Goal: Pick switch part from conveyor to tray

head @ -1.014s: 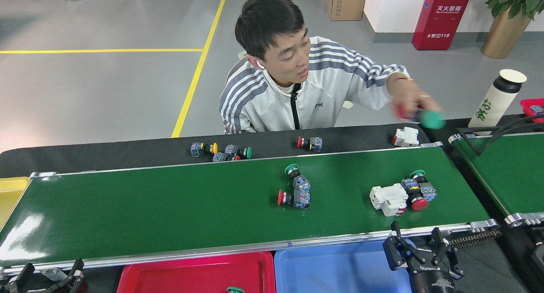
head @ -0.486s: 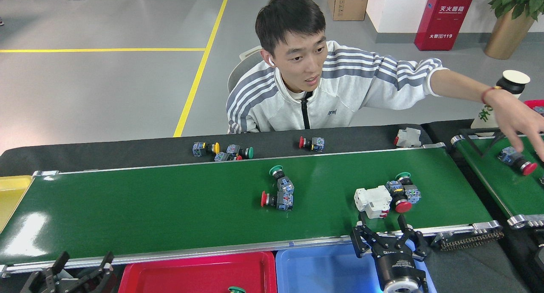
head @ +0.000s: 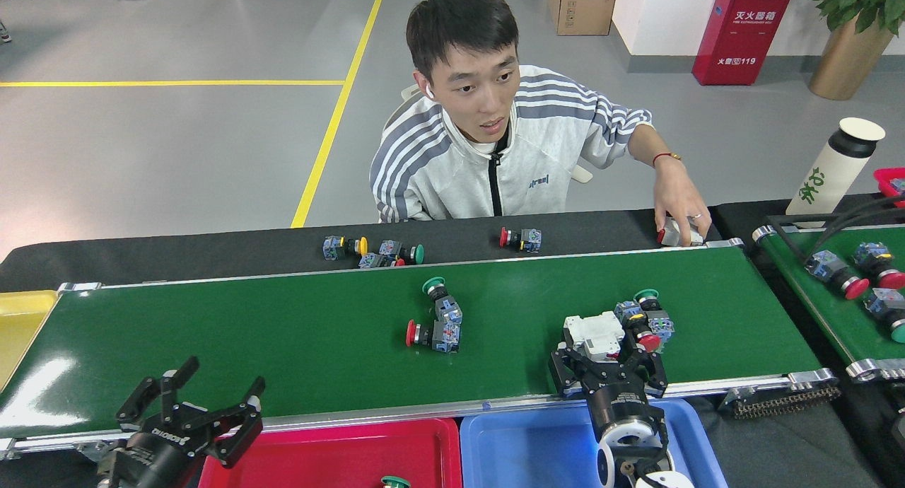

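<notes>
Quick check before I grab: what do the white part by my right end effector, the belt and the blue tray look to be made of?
White part: likely moulded plastic, matte, with sharp block edges. Conveyor belt: looks like smooth rubbery or PVC sheet, glossy, showing glare at its left end. Blue tray: probably plastic, with a uniform colour and a soft sheen.

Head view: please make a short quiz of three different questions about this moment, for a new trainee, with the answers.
1. True or false: the left tool holds a switch part.
2. Which tray has a green-capped part showing at its near edge? A) red tray B) blue tray C) yellow tray
3. Fill in: the right tool reaches onto the conveyor at the white ______.

Key:
1. False: it is open and empty, at the near rail.
2. A: the green cap shows there.
3. breaker; push-button switches lie against it.
</notes>
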Available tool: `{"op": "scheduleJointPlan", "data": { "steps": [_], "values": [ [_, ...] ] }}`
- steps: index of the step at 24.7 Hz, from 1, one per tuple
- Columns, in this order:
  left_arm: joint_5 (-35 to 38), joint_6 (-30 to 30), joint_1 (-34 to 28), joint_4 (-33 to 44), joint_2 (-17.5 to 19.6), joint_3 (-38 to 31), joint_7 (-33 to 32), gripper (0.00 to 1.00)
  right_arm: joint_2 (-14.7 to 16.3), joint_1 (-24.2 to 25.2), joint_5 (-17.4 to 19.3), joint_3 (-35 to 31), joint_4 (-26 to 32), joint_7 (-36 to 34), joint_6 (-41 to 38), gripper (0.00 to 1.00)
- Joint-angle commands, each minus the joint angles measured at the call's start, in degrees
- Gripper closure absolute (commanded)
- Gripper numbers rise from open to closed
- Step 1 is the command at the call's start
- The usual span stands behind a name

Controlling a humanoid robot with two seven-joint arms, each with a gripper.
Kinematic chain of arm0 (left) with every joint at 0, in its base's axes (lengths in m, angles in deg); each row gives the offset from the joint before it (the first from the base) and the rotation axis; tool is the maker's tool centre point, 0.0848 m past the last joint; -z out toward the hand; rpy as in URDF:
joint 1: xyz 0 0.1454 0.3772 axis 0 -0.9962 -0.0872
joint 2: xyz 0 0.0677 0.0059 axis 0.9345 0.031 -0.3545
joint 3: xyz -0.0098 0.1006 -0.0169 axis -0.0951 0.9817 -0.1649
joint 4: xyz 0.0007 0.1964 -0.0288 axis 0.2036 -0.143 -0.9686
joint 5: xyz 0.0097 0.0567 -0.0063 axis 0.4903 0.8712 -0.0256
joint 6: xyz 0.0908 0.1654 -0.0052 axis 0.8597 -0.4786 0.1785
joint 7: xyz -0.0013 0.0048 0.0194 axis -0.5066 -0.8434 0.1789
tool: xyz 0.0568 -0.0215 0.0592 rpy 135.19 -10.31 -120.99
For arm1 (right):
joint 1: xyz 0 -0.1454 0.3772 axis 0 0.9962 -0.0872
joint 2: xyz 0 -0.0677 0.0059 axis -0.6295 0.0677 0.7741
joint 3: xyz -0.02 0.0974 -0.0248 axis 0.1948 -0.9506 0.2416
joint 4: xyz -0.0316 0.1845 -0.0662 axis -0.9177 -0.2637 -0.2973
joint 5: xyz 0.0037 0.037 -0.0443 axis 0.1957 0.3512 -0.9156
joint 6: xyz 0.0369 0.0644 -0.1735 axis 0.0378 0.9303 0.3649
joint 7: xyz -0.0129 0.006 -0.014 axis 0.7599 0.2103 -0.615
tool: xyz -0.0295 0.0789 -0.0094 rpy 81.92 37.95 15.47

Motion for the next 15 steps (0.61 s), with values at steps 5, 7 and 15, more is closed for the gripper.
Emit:
{"op": "scheduleJointPlan", "data": {
  "steps": [5, 7, 15],
  "values": [
    [7.6, -1.0, 5.5, -3.7, -7.2, 3.9, 0.6, 0.00, 2.6, -0.6, 0.4, 3.4, 2.2, -0.9, -3.8, 0.88],
    [10.7, -0.9, 6.5, -5.9, -9.5, 4.0, 0.6, 0.00, 3.5, 0.9, 1.0, 2.7, 6.6, -1.2, -10.0, 0.88],
    [13.3, -1.5, 10.9, -11.9, -12.0, 5.8, 0.0, 0.00, 18.5, 18.2, 15.4, -8.5, 19.2, -3.5, -52.6, 0.39]
  ]
}}
